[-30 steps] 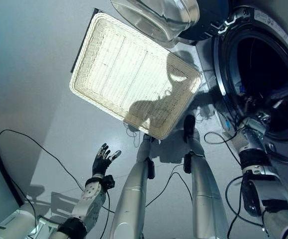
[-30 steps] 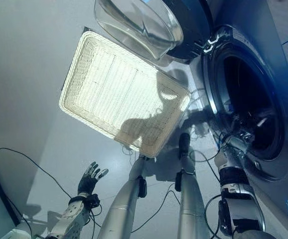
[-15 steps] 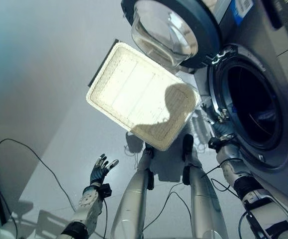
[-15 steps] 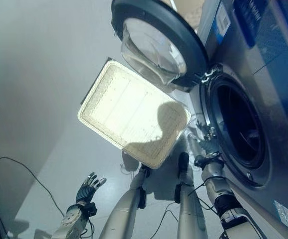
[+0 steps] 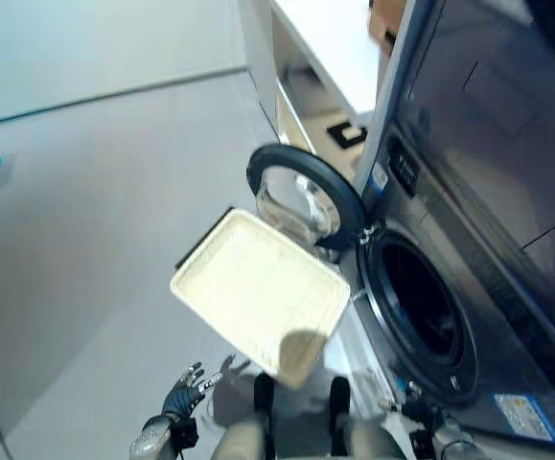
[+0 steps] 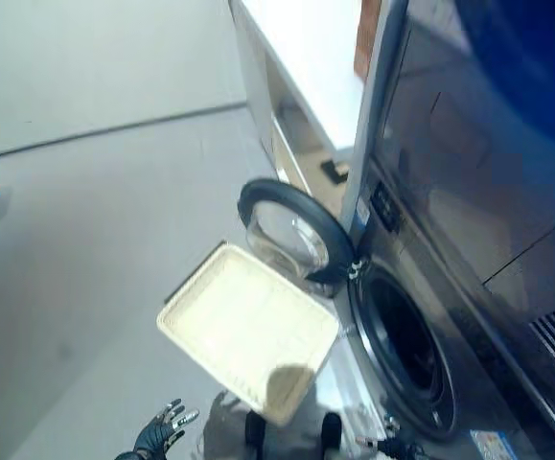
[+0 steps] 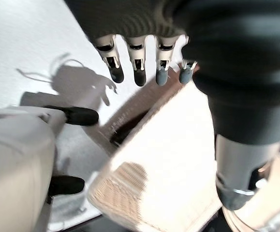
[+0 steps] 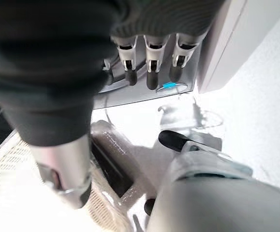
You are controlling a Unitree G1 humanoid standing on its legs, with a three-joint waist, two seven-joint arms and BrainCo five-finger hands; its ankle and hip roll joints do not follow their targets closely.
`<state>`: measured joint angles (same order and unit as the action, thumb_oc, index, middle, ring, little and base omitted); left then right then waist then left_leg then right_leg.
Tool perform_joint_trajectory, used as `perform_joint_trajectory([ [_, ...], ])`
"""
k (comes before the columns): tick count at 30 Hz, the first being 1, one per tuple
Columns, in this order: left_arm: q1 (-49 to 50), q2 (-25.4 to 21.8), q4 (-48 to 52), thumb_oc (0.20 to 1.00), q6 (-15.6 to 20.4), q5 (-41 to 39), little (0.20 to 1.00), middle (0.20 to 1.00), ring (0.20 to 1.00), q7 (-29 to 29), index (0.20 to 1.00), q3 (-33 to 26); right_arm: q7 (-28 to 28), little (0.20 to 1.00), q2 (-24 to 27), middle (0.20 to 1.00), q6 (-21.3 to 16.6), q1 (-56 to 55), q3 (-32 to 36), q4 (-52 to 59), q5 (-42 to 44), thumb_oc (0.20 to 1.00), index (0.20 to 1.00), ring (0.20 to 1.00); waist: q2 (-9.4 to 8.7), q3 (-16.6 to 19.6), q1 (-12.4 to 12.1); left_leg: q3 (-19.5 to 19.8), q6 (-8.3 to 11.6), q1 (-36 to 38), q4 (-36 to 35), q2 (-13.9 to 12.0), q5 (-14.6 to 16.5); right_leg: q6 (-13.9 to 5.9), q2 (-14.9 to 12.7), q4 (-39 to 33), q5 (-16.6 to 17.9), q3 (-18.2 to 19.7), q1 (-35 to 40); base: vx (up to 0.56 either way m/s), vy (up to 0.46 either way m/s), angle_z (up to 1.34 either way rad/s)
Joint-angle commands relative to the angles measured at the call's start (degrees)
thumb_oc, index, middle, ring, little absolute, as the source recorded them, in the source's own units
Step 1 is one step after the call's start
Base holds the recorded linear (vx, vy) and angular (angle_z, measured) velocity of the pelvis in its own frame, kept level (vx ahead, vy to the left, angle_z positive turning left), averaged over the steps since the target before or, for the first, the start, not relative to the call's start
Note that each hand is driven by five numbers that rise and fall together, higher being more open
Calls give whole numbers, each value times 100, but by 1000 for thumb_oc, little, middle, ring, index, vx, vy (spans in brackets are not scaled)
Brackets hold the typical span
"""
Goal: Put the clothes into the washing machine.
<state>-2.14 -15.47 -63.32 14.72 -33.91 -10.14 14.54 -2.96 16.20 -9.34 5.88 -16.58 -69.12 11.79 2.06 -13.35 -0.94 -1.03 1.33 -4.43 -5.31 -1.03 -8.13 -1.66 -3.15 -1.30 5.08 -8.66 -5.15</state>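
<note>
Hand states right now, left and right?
Left hand: open, fingers straight, holding nothing.
Right hand: open, fingers straight, holding nothing.

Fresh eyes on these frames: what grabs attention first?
First, the washing machine on the right, its round glass door swung wide open and the dark drum exposed. Next, the pale wicker basket on the floor beside the door, with no clothes visible in it. Both hands are low and holding nothing: the left hand with fingers spread near the basket, the right hand with fingers straight by the machine's base.
</note>
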Motion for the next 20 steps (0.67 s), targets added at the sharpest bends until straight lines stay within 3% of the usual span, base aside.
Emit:
perform_joint_trajectory([
  [1, -295, 127, -237, 1000, -364, 572, 1000, 1000, 1000, -444, 1000, 49, 348, 1000, -16, 1000, 117, 348, -19, 1, 22, 1000, 1000, 1000, -125, 126, -121, -40, 106, 260, 66, 302, 470, -274, 82, 14, -208, -166, 318, 139, 7, 22],
  [5, -280, 257, -518, 1000, -536, 1040, 1000, 1000, 1000, -548, 1000, 219, 724, 1000, -162, 1000, -192, 215, 42, 7, 376, 1000, 1000, 1000, -132, 525, -63, -32, 102, 478, 31, 310, 557, -275, 128, -159, -204, -117, 559, 96, 17, 14],
  [8, -254, 311, -653, 1000, -661, 1174, 1000, 1000, 1000, -553, 1000, 151, 1053, 1000, -236, 1000, -123, 137, 49, 18, 390, 1000, 1000, 1000, -152, 735, -20, -40, 65, 637, 31, 330, 650, -263, 143, -216, -245, -29, 723, 79, 21, 0],
  [11, -221, 332, -821, 1000, -834, 1334, 1000, 1000, 1000, -527, 1000, 90, 1522, 1000, -299, 1000, 122, 69, 15, -80, 297, 1000, 1000, 1000, -175, 880, 0, -1, 8, 793, 31, 369, 725, -239, 158, -180, -318, 46, 861, 29, -4, -1],
  [15, -138, 378, -1010, 1000, -1081, 1198, 1000, 1000, 1000, -428, 1000, -115, 1675, 1000, -373, 1000, 568, 52, -31, -271, 190, 1000, 1000, 1000, -241, 1005, -52, 4, -32, 985, 31, 408, 806, -228, 150, -253, -336, 28, 1070, 66, -25, 0],
  [20, -44, 422, -1105, 1000, -1153, 1292, 1000, 1000, 1000, -411, 1000, -277, 1683, 1000, -466, 1000, 757, -12, -144, -397, -286, 1000, 1000, 1000, -277, 1075, -78, -4, -69, 1094, 34, 420, 854, -211, 168, -284, -344, 45, 1180, 42, -16, -2],
])
